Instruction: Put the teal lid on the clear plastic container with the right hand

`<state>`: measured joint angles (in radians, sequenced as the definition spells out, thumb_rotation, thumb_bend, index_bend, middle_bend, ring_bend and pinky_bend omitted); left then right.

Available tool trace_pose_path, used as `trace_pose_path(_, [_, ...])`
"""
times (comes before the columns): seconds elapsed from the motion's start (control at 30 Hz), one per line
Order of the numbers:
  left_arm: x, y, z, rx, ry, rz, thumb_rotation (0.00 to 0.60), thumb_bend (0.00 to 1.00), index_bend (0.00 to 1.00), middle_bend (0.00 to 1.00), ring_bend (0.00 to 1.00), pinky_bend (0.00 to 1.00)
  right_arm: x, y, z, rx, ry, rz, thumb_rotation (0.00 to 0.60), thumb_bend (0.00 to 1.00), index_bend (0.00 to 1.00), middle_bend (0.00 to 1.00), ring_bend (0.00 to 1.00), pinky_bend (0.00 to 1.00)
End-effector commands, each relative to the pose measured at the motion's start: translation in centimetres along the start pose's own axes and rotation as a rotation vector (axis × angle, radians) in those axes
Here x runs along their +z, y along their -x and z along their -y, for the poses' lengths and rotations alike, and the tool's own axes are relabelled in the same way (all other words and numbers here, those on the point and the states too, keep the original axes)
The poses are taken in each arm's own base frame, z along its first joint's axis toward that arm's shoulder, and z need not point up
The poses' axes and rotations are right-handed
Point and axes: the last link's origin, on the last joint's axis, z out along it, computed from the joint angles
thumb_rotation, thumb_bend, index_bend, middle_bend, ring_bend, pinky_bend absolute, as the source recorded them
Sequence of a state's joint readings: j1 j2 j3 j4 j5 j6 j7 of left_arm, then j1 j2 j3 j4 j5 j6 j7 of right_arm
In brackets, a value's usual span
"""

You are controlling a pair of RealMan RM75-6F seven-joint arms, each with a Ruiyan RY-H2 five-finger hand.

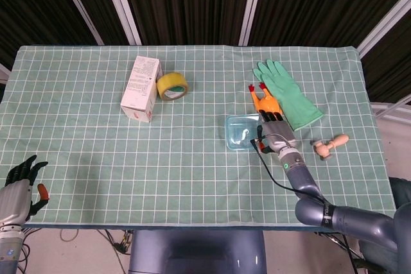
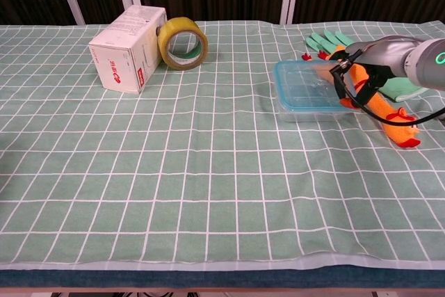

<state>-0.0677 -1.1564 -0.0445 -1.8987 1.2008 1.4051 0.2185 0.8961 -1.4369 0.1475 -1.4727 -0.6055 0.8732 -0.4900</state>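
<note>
Counter (image 1: 96, 158) draped in green grid-checked cloth, dark panels with pale slats behind. Clear plastic container (image 2: 309, 92) right of centre, teal lid (image 2: 306, 83) seated on top. Right robot hand (image 1: 276, 134) resting on the container's right edge, fingers on the lid. Left robot hand (image 1: 19, 187) off the counter's near-left corner, fingers spread, holding nothing. White box (image 1: 141, 88) and tape roll (image 1: 172, 85) far left of the container.

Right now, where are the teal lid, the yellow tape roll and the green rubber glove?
teal lid (image 2: 306, 87), chest view, on its translucent top panel.
yellow tape roll (image 1: 172, 85), head view, on its outer band.
green rubber glove (image 1: 289, 97), head view, on the palm.
</note>
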Motion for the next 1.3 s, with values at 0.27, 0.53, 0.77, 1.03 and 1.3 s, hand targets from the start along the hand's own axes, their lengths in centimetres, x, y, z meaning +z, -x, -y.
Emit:
trace_pose_path(0.27, [0.0,0.0,0.0,-0.001,0.001,0.001,0.600,0.74,0.18,0.00,0.00,0.00,0.1,-1.0,0.1,0.009,0.017,-0.028,0.600,0.46,0.64,0.01,0.00,0.00])
trace_pose_path(0.53, [0.0,0.0,0.0,-0.008,-0.002,0.007,0.600,0.74,0.18,0.00,0.00,0.00,-0.1,-5.3,0.5,0.089,0.020,-0.155,0.600,0.45,0.64,0.01,0.00,0.00])
trace_pose_path(0.77, [0.0,0.0,0.0,-0.014,-0.003,0.014,0.600,0.74,0.18,0.00,0.00,0.00,2.3,-7.1,1.3,0.119,0.061,-0.169,0.600,0.45,0.65,0.01,0.00,0.00])
trace_pose_path(1.03, [0.1,0.0,0.0,-0.015,-0.009,0.022,0.600,0.74,0.18,0.00,0.00,0.00,5.8,-7.3,2.2,0.131,0.110,-0.137,0.600,0.46,0.65,0.01,0.00,0.00])
trace_pose_path(1.3, [0.1,0.0,0.0,-0.015,-0.013,0.027,0.600,0.74,0.18,0.00,0.00,0.00,7.5,-5.9,2.4,0.106,0.133,-0.099,0.600,0.46,0.65,0.01,0.00,0.00])
